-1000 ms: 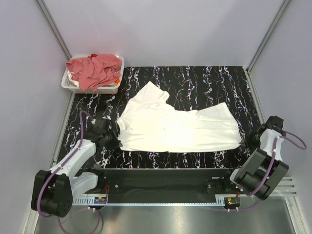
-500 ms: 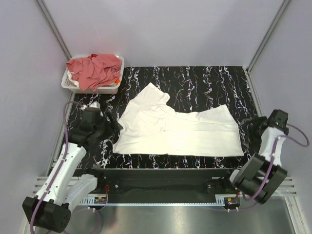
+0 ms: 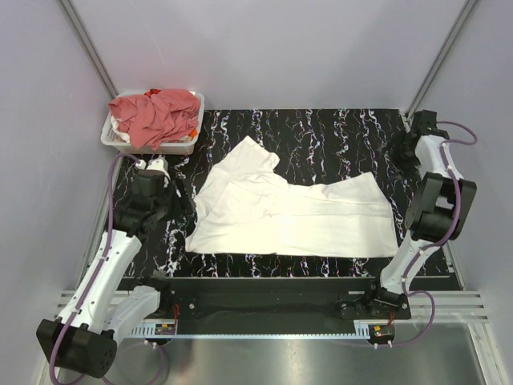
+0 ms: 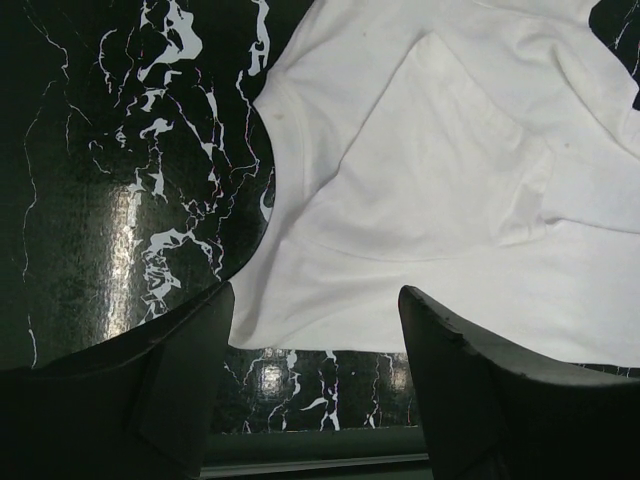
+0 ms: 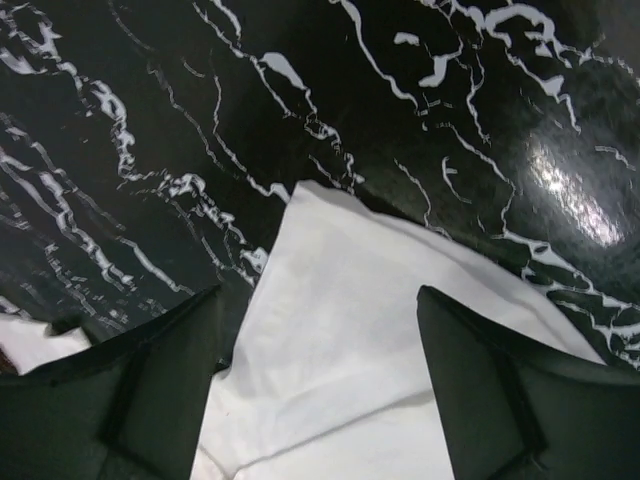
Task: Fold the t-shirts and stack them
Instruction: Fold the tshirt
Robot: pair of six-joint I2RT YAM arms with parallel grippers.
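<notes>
A plain white t-shirt (image 3: 296,212) lies partly folded and flat on the black marble table (image 3: 329,132). Salmon-red t-shirts (image 3: 156,114) are heaped in the basket at the back left. My left gripper (image 3: 178,199) hovers just left of the white shirt's left edge, open and empty. In the left wrist view that gripper (image 4: 315,345) frames the shirt's (image 4: 450,200) near edge. My right gripper (image 3: 399,152) is raised at the far right, open. In the right wrist view this gripper (image 5: 320,300) looks down on a corner of the shirt (image 5: 350,340).
A white plastic basket (image 3: 183,146) stands at the table's back left corner. Grey walls close in the table on three sides. A black rail (image 3: 264,289) runs along the near edge between the arm bases.
Both grippers have opened and let go of the white shirt's near edge. The left arm drew back and up to the left. The right arm swung toward the back right.
</notes>
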